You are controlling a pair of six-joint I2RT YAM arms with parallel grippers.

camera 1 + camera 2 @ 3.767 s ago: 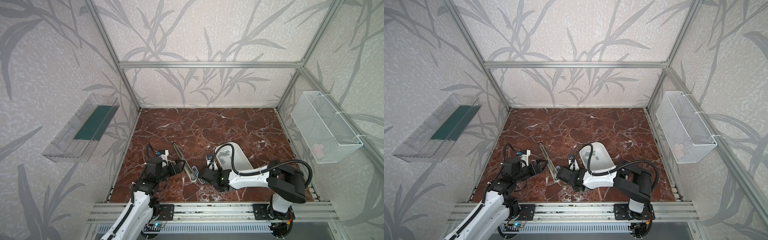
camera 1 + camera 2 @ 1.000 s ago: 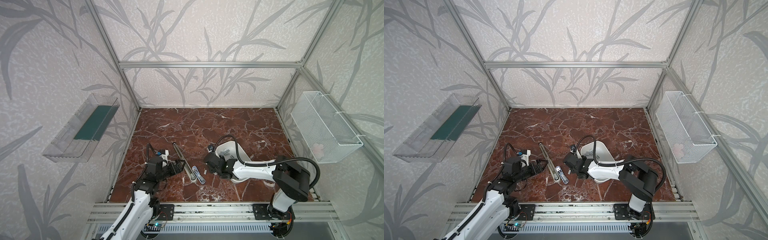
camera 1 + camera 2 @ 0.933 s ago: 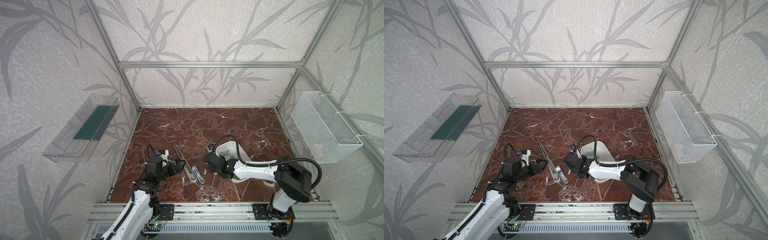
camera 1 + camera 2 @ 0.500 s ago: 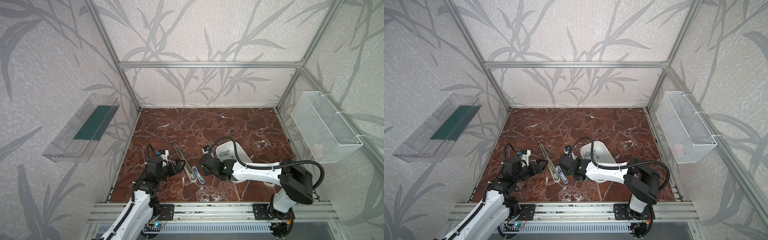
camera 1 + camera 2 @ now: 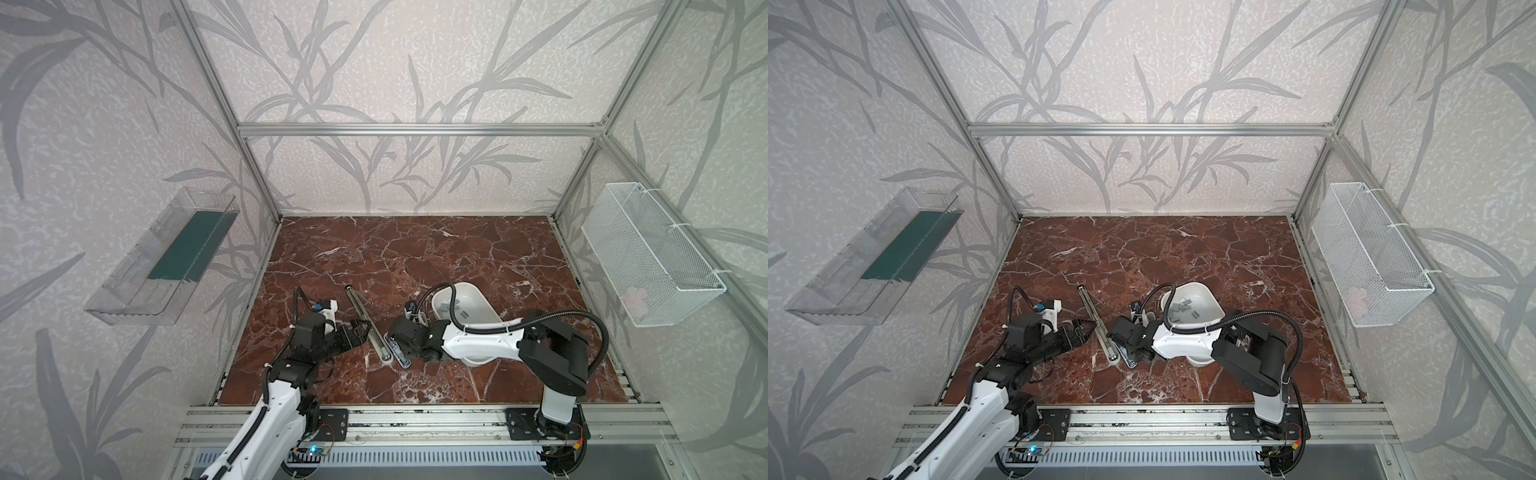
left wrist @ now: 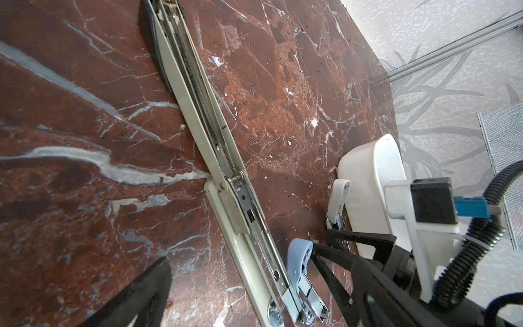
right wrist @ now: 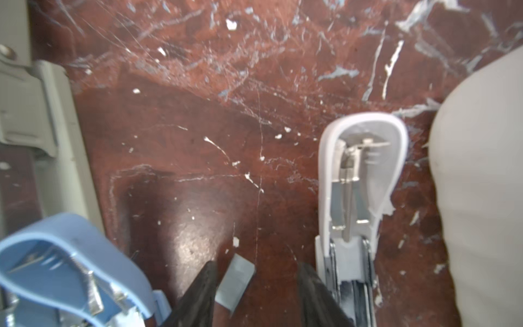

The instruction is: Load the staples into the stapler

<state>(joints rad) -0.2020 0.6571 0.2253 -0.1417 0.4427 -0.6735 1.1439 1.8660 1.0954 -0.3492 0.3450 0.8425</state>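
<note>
We see one strip of the staples (image 7: 235, 283) as a small, flat, matte grey metal rectangle. It sits on the red marble tabletop (image 5: 415, 257), between the blue stapler (image 7: 70, 254) and the white stapler (image 7: 362, 170), near the front and a little left of centre. Its long axis runs roughly the way the fingers reach, slightly slanted, and its far end has a clean square edge.

The right gripper (image 7: 257, 264) has its black fingers partly apart. The strip lies against one finger (image 7: 203, 288), with bare marble showing between it and the other finger. It is not pinched, only resting there.

More grey strips (image 5: 1183, 309) lie at mixed angles in the smooth white plastic bowl (image 5: 1204, 296), just right of the gripper.

Both small staplers lie hinged open, showing metal springs and channels inside rounded plastic shells. The long beige stapler (image 5: 368, 324) also lies opened out flat, running from near right to far left, with its steel rail facing up.

The left gripper (image 5: 358, 332) has its jaws spread wide and holds nothing, just left of that long stapler.
</note>
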